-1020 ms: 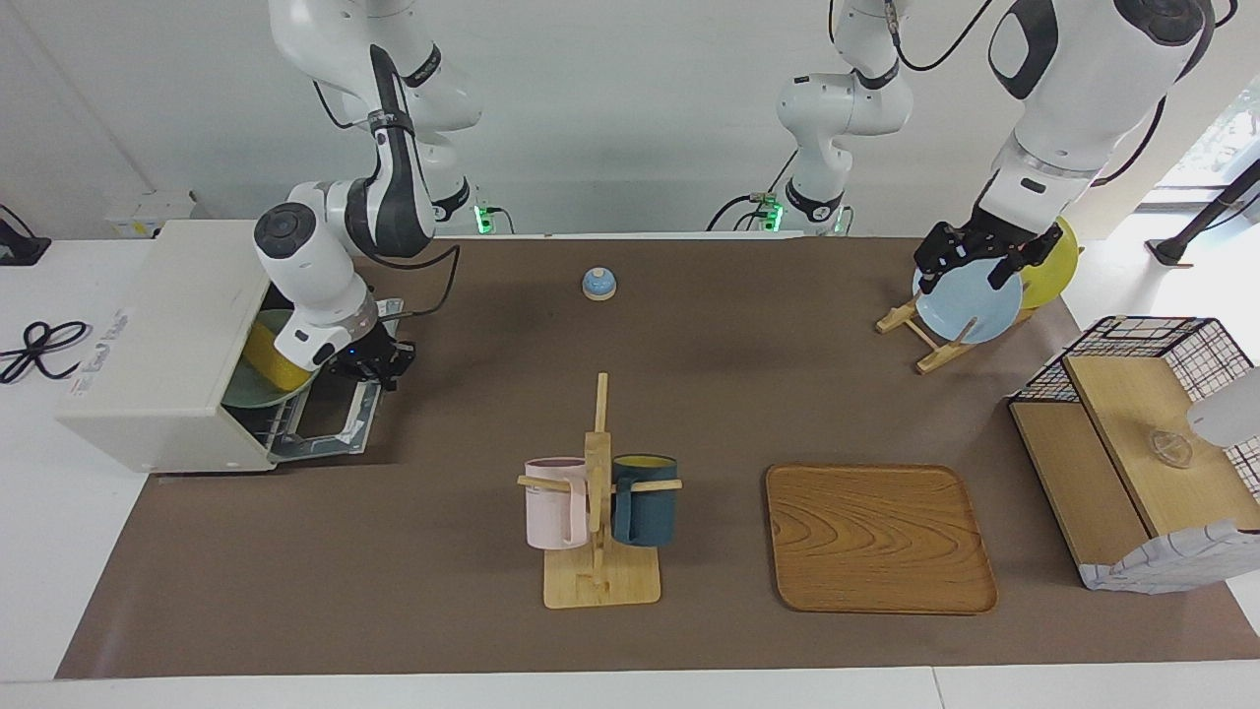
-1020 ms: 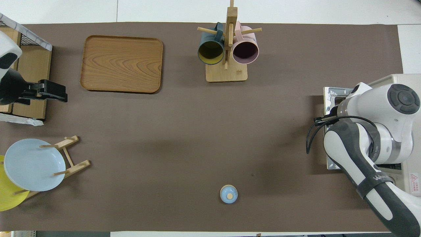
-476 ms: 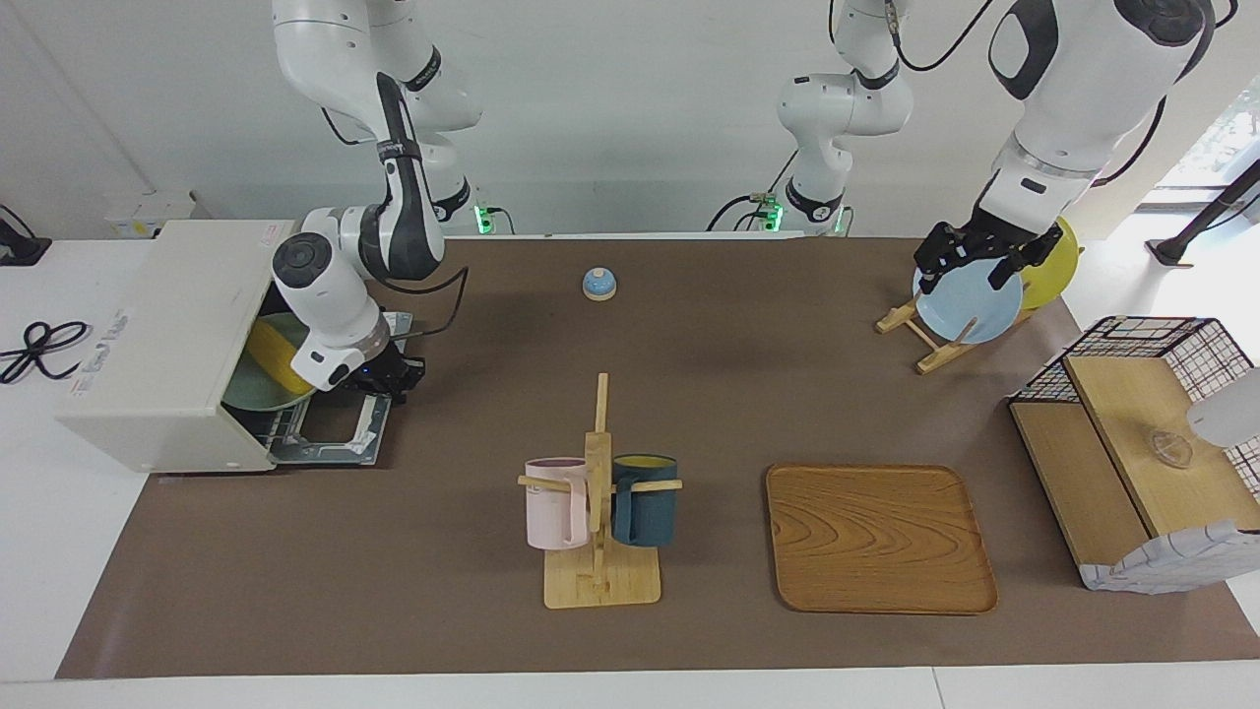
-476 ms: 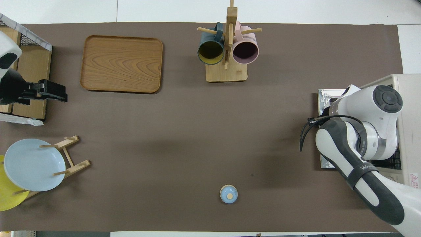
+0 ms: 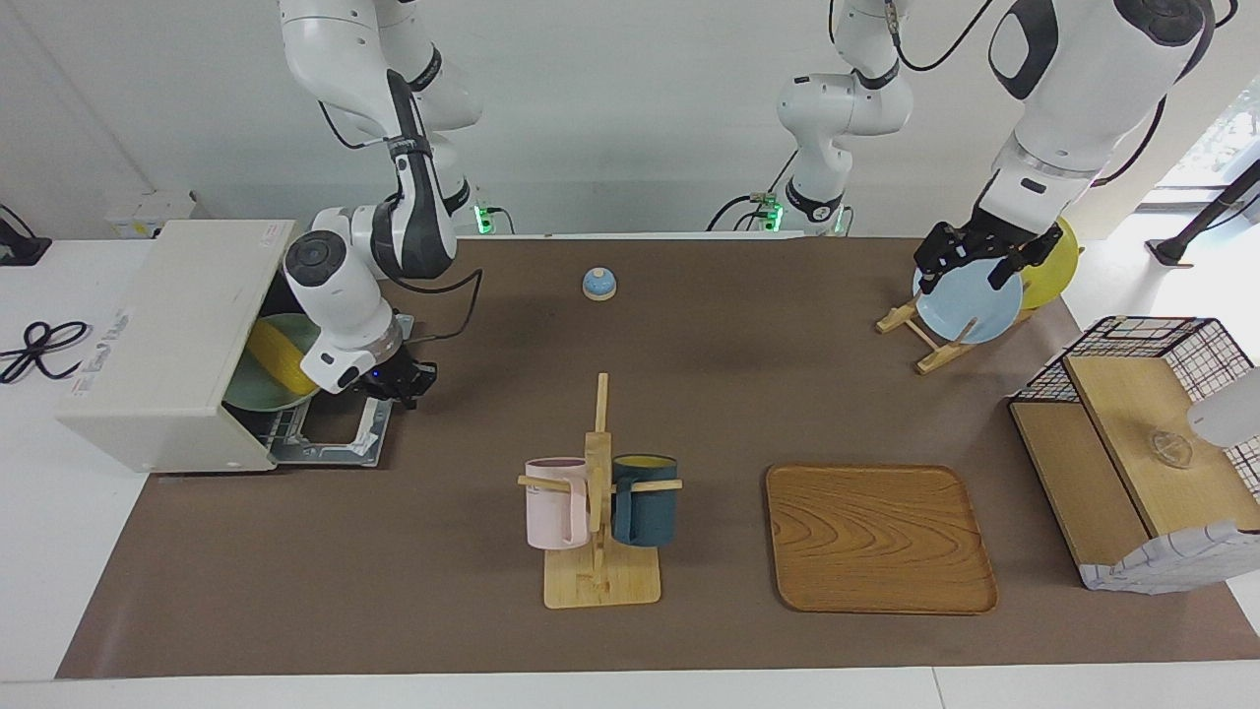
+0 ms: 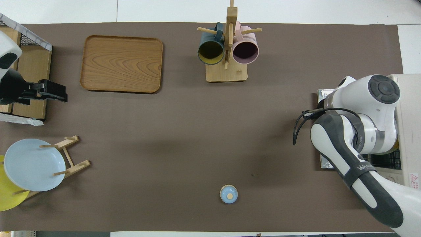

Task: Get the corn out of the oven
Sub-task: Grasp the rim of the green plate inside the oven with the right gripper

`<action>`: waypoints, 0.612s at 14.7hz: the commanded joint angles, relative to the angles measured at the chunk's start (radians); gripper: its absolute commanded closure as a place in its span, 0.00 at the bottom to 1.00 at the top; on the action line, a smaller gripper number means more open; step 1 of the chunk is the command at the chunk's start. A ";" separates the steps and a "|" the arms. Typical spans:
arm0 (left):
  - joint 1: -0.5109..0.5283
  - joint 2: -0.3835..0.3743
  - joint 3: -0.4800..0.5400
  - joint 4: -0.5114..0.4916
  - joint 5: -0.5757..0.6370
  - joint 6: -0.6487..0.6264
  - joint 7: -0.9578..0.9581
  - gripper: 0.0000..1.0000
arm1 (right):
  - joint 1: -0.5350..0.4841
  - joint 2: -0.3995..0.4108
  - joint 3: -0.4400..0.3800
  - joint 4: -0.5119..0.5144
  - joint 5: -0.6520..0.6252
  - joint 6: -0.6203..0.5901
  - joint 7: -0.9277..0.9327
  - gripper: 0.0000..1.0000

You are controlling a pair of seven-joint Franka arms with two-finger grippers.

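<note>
Facing view
- Oven (image 5: pixel 167 325): stands at the right arm's end of the table. Its door (image 5: pixel 335 433) is folded down flat on the table, so the cavity is open.
- Corn (image 5: pixel 274 356): inside the oven, lying on a green plate (image 5: pixel 246 399) just within the mouth.
- Corn axis: the cob lies flat. Its long axis slants from deeper in the oven and nearer the robots toward the doorway and farther from the robots. Which end is the tapered one cannot be told.
- Right gripper (image 5: pixel 399 379): low over the outer part of the lowered door, just outside the cavity and apart from the corn. Its fingertips are pressed together with nothing seen between them.
- Left gripper (image 5: pixel 975 258): waits raised, hiding part of the blue plate (image 5: pixel 970 305) in the plate rack from this view. Its fingers are spread and empty.
- Step in hand: the door looks fully opened and the corn is not yet taken, so this looks like the point between opening and reaching.
- Next move: the right gripper's fingers would have to part and turn toward the doorway. They would then go in low over the door and close across the cob's width without dragging the plate.

Overhead view
- Oven (image 6: pixel 409 115): only its top, a strip of wire rack (image 6: pixel 384 161) and a corner of the door (image 6: pixel 324 95) show around the right arm.
- Corn: hidden beneath the right arm's wrist, so its heading cannot be read here.
- Right gripper: mostly covered by its own arm, with its dark fingertips showing just left of it.
- Left gripper (image 6: pixel 54 93): over the edge of the basket box (image 6: pixel 31 65), fingers apart and holding nothing.
</note>
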 commanded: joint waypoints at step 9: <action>0.013 -0.023 -0.009 -0.023 0.019 -0.005 0.000 0.00 | -0.152 -0.129 -0.021 0.027 -0.064 -0.288 0.009 0.71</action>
